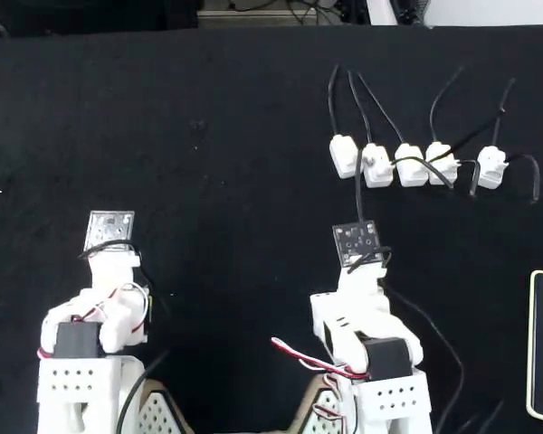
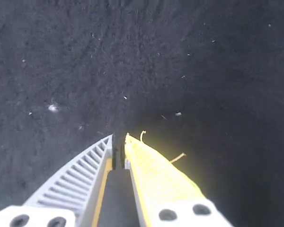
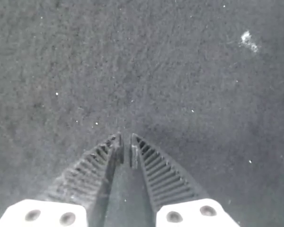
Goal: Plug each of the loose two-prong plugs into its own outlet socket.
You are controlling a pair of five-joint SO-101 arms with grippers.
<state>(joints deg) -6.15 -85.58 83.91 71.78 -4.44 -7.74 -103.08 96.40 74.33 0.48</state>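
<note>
Plugs [image 1: 411, 167] lie in a row; left hand [image 2: 119, 142] and right hand [image 3: 125, 142] are both closed, empty.

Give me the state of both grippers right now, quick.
Left gripper: closed, holding nothing.
Right gripper: closed, holding nothing.

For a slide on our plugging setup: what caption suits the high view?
Two arms sit at the near edge of the black table; five white corded plug pieces lie in a row beyond.
</note>
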